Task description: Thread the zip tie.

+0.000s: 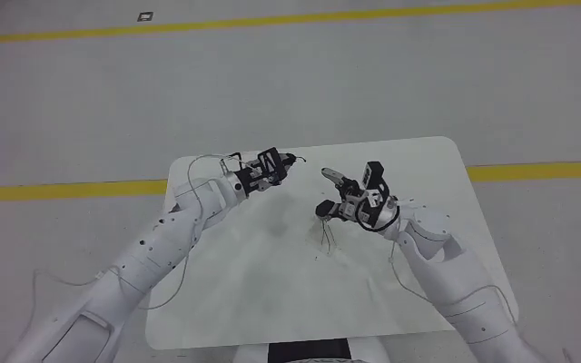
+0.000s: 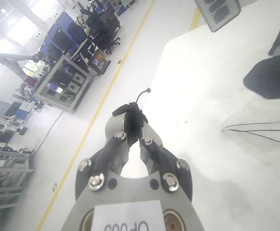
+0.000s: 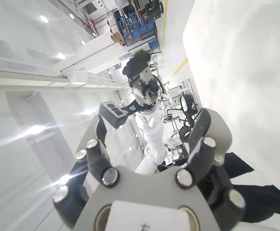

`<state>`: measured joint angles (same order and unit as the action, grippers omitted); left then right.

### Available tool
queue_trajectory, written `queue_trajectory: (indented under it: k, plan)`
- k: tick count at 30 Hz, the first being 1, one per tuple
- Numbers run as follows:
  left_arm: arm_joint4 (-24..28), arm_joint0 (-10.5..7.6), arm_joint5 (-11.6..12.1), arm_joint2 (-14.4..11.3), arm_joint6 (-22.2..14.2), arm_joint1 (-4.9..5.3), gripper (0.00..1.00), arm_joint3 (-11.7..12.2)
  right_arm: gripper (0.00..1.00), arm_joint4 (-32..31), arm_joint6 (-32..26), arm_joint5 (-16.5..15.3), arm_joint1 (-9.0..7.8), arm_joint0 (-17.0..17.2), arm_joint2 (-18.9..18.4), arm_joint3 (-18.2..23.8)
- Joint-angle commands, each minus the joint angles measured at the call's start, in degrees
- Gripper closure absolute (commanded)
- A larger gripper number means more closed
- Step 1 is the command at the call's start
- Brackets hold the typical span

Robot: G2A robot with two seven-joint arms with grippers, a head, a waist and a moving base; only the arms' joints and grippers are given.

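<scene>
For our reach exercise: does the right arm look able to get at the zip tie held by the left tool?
Probably yes: the right tool is open, facing the zip tie, with nothing between them.

Pretty plain lab space: pale grey floor (image 1: 290, 82) with yellow tape lines (image 1: 272, 20), a white round-cornered table (image 1: 272, 299) up front, and blue workstations (image 2: 49, 35), black office chairs (image 2: 102, 32) and bright ceiling lights (image 3: 43, 19) farther back.

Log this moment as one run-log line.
left pincer: shut on zip tie | right pincer: open, empty | spare ties: on table | threading: not yet done
</scene>
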<state>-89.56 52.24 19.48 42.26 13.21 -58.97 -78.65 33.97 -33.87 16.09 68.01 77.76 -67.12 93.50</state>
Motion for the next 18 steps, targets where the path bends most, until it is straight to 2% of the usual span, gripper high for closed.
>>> queue_trajectory:
  k: [1, 8, 10, 14, 18]
  plan:
    - [0.9, 0.79, 0.0, 0.1, 0.0, 0.16, 1.0, -0.5, 0.0, 0.4, 1.2, -1.0, 0.46, -1.3, 1.7, -1.7]
    - [1.2, 1.09, 0.0, 0.1, 0.3, 0.31, 1.0, -0.9, 0.0, 0.5, 1.6, -1.2, 0.53, -1.4, 1.9, -1.9]
    - [4.3, 2.05, 0.0, -0.2, -0.5, 0.23, 1.0, -0.4, 0.0, 0.4, 1.9, -1.4, 0.56, -1.3, 2.0, -1.9]
    - [8.8, 1.06, 0.0, -3.4, -3.3, 0.87, 1.0, -0.3, 0.0, -0.2, 3.7, -1.1, 0.96, -2.4, 3.5, -2.9]
    - [12.9, -1.01, 0.0, -7.5, -5.9, 2.47, 1.0, -0.1, 0.0, -2.2, 5.0, -1.7, 1.42, -4.4, 5.4, -4.5]
